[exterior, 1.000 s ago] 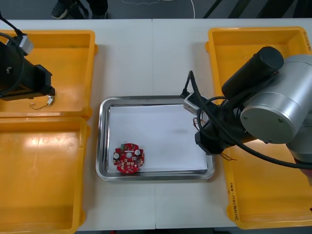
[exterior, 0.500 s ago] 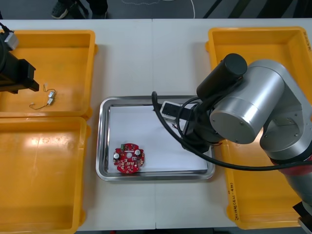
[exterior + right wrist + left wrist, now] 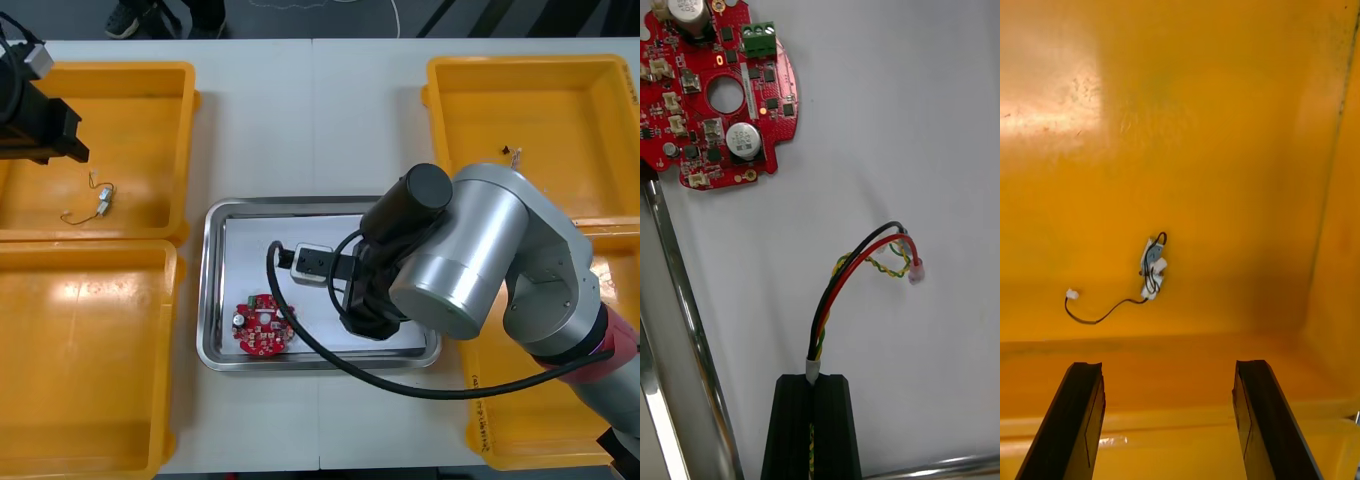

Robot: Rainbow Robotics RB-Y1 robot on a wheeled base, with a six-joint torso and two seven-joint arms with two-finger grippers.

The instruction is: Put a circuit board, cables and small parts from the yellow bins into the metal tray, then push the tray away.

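One board [image 3: 264,327] lies in tray [image 3: 212,300], cable [image 3: 836,285] next
Right gripper [image 3: 815,384] pinches cable above it; left gripper [image 3: 1169,367] spread over a bin [image 3: 140,120].

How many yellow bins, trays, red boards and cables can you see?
Yellow bins: 4
Metal tray: 1
Red circuit board: 1
Cables: 2 (red and yellow cable in the right gripper, black cable in the far left bin, where the left gripper hovers)
Total: 8, leaving out a speck in a right bin, too small to tell.
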